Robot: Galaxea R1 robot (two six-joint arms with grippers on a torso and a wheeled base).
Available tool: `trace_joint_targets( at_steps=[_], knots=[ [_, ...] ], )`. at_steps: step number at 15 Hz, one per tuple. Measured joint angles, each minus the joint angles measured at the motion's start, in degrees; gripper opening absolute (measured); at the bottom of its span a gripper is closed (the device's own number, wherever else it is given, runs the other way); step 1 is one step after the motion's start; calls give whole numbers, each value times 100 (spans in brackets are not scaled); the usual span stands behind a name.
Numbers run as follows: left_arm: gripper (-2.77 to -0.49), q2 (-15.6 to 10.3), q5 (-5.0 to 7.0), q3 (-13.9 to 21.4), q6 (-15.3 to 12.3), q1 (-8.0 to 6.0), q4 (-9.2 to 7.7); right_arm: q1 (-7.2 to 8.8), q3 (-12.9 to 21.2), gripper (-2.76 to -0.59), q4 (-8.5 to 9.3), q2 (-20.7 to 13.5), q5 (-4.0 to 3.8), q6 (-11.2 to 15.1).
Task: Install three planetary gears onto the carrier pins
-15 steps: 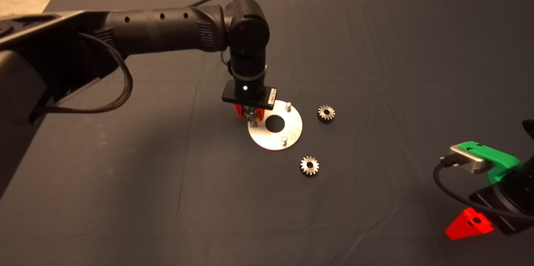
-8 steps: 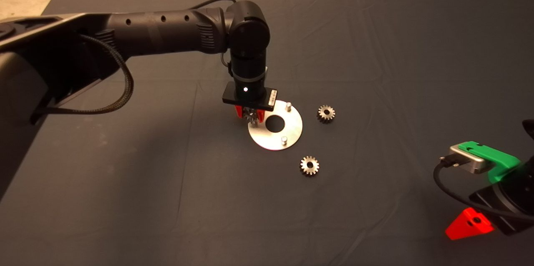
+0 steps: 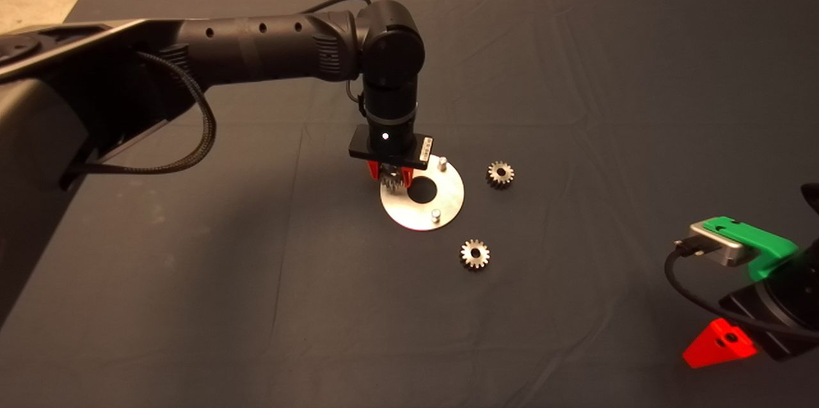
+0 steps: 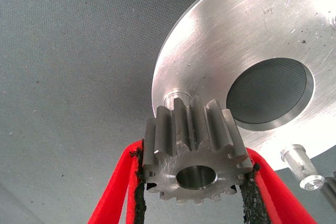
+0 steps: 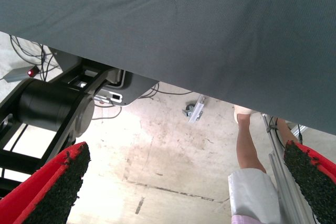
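Note:
My left gripper (image 3: 390, 176) is shut on one planetary gear (image 3: 389, 179) and holds it over the left rim of the shiny carrier disc (image 3: 452, 194). In the left wrist view the held gear (image 4: 193, 145) sits between the red fingers (image 4: 121, 182), just short of a carrier pin (image 4: 174, 98) on the disc (image 4: 236, 35). A second pin (image 4: 302, 167) stands nearby. The head view shows two pins (image 3: 441, 164) (image 3: 436, 215); the third is hidden by the gripper. Two more gears (image 3: 500, 174) (image 3: 475, 254) lie flat on the mat right of and below the disc.
My right gripper (image 3: 720, 344) is parked at the lower right edge, open (image 5: 181, 182), looking past the mat's edge (image 5: 157, 35) at the floor. A person's leg (image 5: 247, 148) and a robot base (image 5: 52, 106) show there.
My left gripper has moved slightly to the right with the gear, further over the disc's left rim. The two loose gears and the right arm have not moved.

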Motion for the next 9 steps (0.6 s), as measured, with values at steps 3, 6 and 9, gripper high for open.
trace_joint_targets(
  at_steps=[3,6,9],
  knots=[
    [-231,-33,-2,-1,7,0,18,0,0,-61,0,0,0,0],
    [-231,-79,-5,-9,90,0,30,0,0,-61,0,0,1,0],
    [-231,-79,5,-9,118,0,32,0,0,-61,0,0,0,0]
  ],
)
